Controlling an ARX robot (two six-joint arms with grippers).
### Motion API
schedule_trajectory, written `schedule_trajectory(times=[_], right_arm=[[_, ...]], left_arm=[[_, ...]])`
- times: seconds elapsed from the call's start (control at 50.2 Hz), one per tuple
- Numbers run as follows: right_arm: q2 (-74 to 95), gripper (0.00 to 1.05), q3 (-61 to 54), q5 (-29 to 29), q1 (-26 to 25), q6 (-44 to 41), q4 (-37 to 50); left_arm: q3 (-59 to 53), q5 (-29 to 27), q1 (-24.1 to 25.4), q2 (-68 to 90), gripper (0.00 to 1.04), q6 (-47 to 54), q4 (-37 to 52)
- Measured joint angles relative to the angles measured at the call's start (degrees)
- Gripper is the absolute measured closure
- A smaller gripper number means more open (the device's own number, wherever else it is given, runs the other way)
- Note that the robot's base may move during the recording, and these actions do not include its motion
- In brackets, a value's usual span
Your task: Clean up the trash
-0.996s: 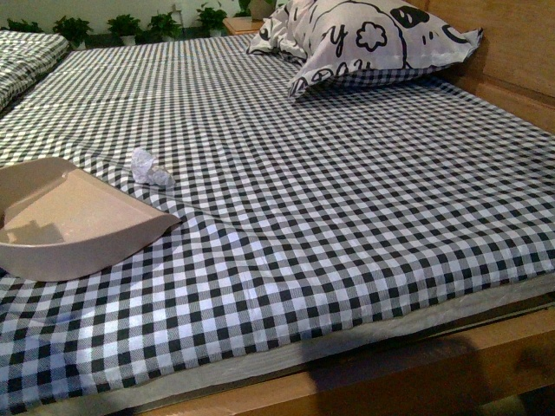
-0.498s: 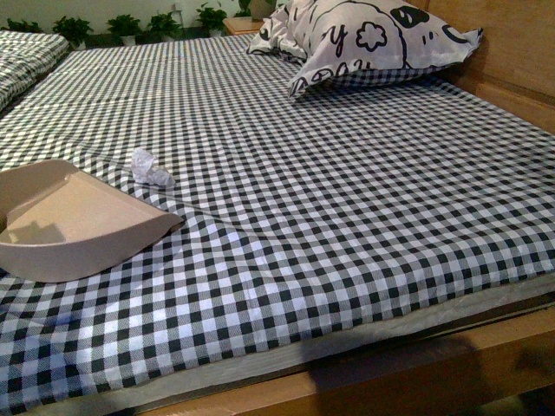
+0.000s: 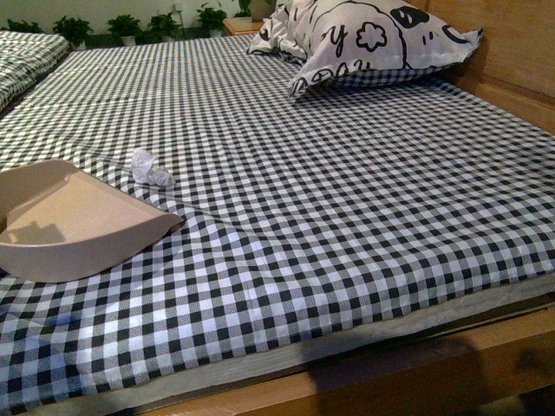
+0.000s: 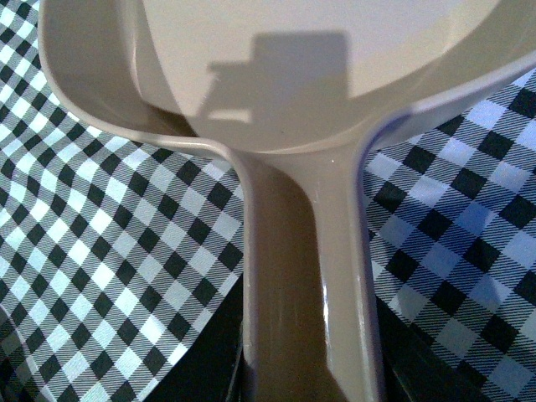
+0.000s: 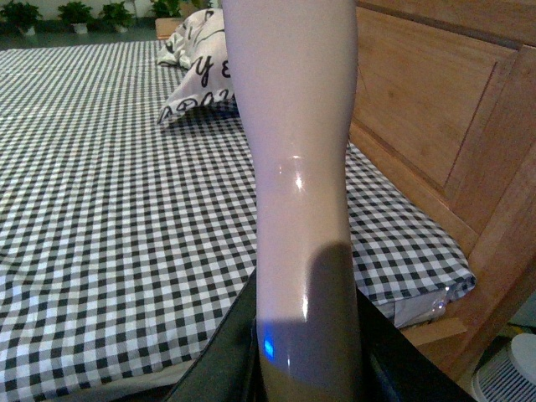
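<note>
Against the frame one second back, the dustpan [image 3: 82, 221] sits a shade closer to the trash [image 3: 150, 168]. Against the half-second frame nothing has shifted. The trash itself has not moved.

The trash lies on the checked sheet [image 3: 347, 217] in the left part of the bed [image 3: 390, 373], nearer the near edge than the far one. It is just beside the dustpan's open lip, with a narrow strip of sheet between them. The pillow [image 3: 364, 39] lies at the far right corner, well apart from both.

The grippers appear only in the wrist views. The left wrist view shows the left gripper [image 4: 306, 381], its dark jaws clamped on either side of the dustpan's handle. The right wrist view shows the right gripper [image 5: 310, 373] clamped round a pale pink handle [image 5: 289, 167] that runs away from the jaws. The handle's far end is out of frame. This view also shows the wooden headboard [image 5: 419, 100] along the bed's right edge.
</note>
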Motion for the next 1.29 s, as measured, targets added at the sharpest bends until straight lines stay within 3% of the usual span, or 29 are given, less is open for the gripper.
schedule_trajectory(times=[0.08, 0.159, 0.239, 0.418, 0.717, 1.075, 1.294], right_arm=[[0.04, 0.85, 0.00, -0.07, 0.00, 0.04, -0.09], [4.11, 0.85, 4.61, -4.92, -0.63, 5.97, -12.28], [8.85, 0.85, 6.05, -8.81, -0.98, 9.05, -15.50], [24.30, 0.85, 9.53, -17.53, -2.99, 11.85, -7.56], [58.86, 0.85, 25.90, -22.32, 0.28, 9.86, 10.12], [85.94, 0.85, 45.03, -23.65, 3.91, 5.62, 13.73], [93.22, 0.85, 54.01, -23.69, 5.14, 4.35, 12.57]], left_arm=[[0.00, 0.00, 0.00, 0.00, 0.79, 0.00, 0.00], [0.00, -0.02, -0.02, 0.00, 0.79, 0.00, 0.00], [0.00, 0.11, -0.02, 0.00, 0.79, -0.02, 0.00], [0.00, 0.13, -0.02, 0.07, 0.79, -0.04, 0.00], [0.00, 0.13, -0.02, 0.09, 0.79, -0.04, 0.00], [0.00, 0.15, -0.02, 0.09, 0.79, -0.04, 0.00], [0.00, 0.15, -0.02, 0.09, 0.79, -0.04, 0.00]])
